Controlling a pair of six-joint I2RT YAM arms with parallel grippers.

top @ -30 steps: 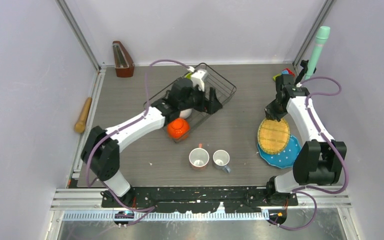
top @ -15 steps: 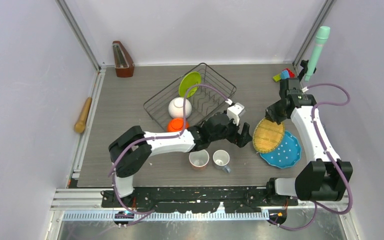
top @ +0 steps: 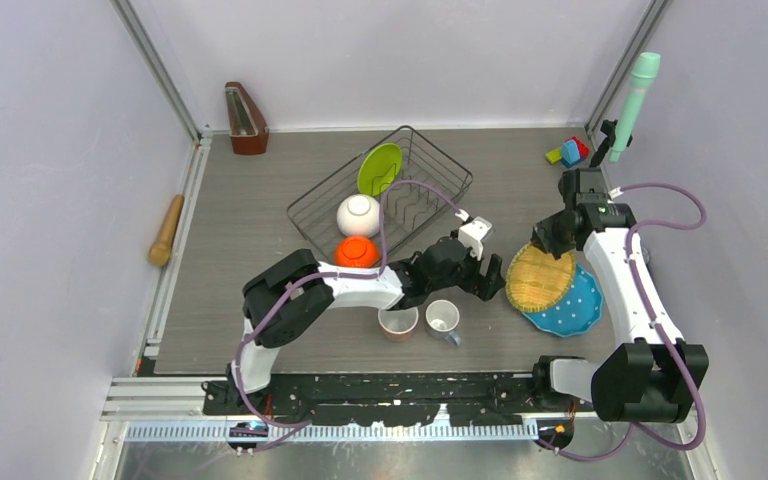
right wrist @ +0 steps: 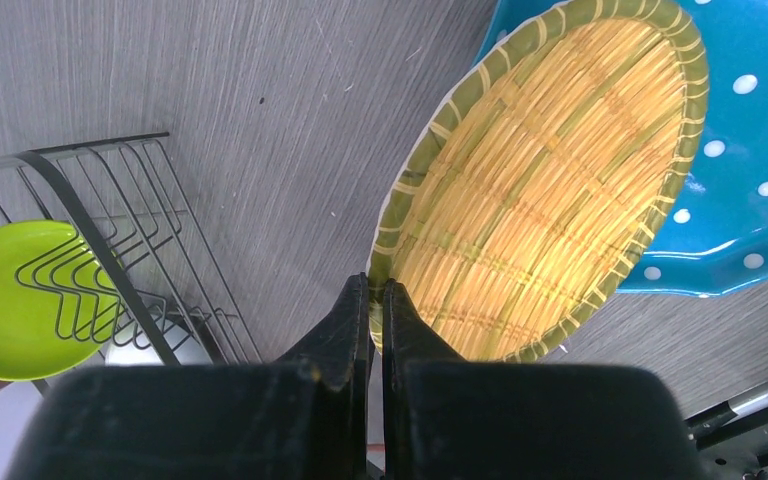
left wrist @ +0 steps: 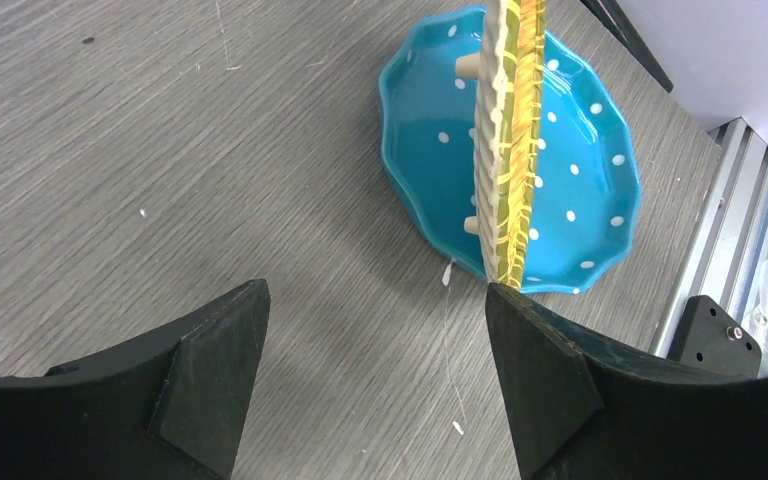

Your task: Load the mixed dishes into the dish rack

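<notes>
The black wire dish rack (top: 430, 165) holds the lime-green plate (top: 380, 168) upright and the white bowl (top: 358, 215). The orange bowl (top: 357, 250) sits at the rack's near corner. My right gripper (top: 545, 238) is shut on the rim of the yellow woven plate (top: 538, 278) and holds it tilted over the white-dotted blue plate (top: 582, 305). The grip shows in the right wrist view (right wrist: 376, 300). My left gripper (top: 490, 285) is open and empty, with the yellow plate (left wrist: 505, 150) edge-on just past its right finger (left wrist: 540, 370). The pink mug (top: 398, 320) and grey mug (top: 443, 317) stand upright near the front.
A wooden metronome (top: 245, 118) stands at the back left. A wooden rolling pin (top: 167, 230) lies along the left edge. Toy blocks (top: 568, 152) and a teal cylinder (top: 635, 100) are at the back right. The left arm stretches across just behind the mugs.
My left gripper has left the rack and swung right to the yellow plate's edge. My right gripper has tipped the yellow plate up off the blue plate.
</notes>
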